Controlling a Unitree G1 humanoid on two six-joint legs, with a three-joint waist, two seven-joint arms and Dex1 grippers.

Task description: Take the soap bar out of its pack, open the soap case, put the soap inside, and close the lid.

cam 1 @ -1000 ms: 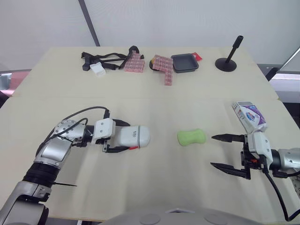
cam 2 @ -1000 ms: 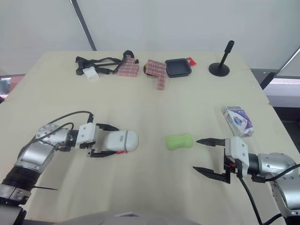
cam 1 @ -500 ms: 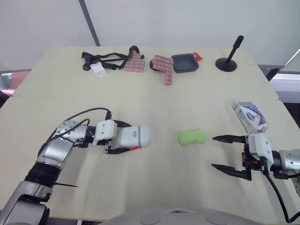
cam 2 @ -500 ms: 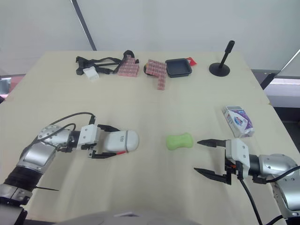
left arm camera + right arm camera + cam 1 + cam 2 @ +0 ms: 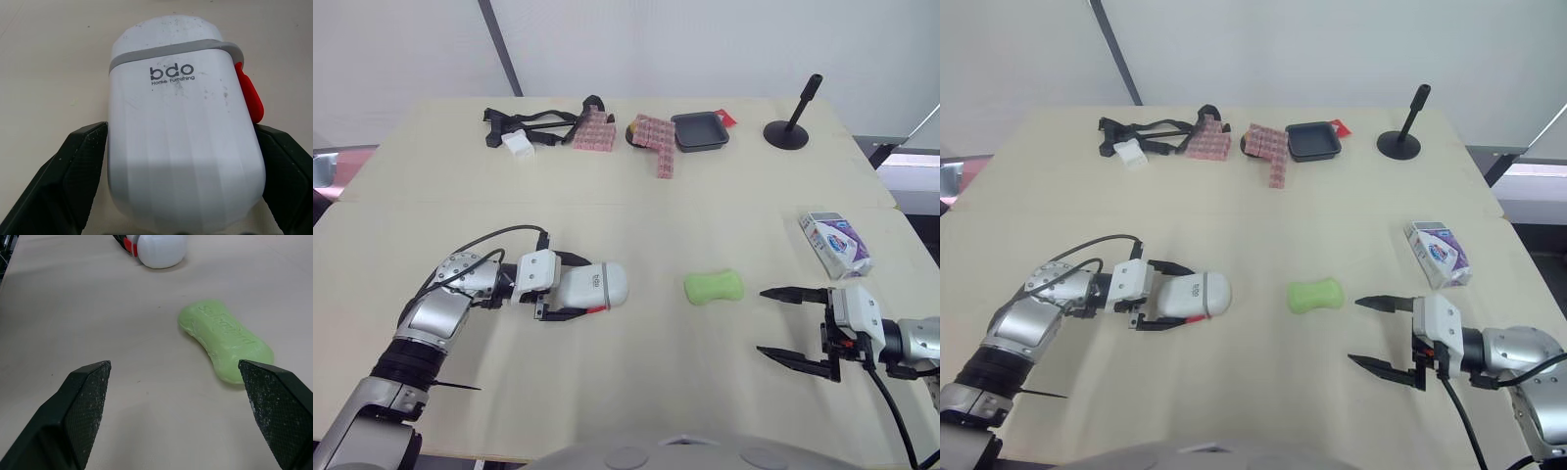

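A white soap case (image 5: 607, 284) with a grey band and a red latch lies on its side on the table, left of centre. My left gripper (image 5: 579, 287) is shut on it, one finger (image 5: 63, 191) pressed to each side of the case (image 5: 181, 147). The bare green soap bar (image 5: 714, 287) lies flat at mid-table, apart from both grippers. My right gripper (image 5: 761, 321) stands open just right of the soap (image 5: 225, 340), level with the table and holding nothing. The purple and white soap pack (image 5: 836, 243) lies near the table's right edge.
Along the far edge are a black strap with a white piece (image 5: 519, 135), two clusters of pink blocks (image 5: 656, 142), a black tray (image 5: 699, 131) and a black stand (image 5: 790, 125). Bare tabletop (image 5: 685, 215) lies between these and the soap.
My right gripper has drawn back slightly toward the near edge, still open. The left gripper and the case have barely shifted.
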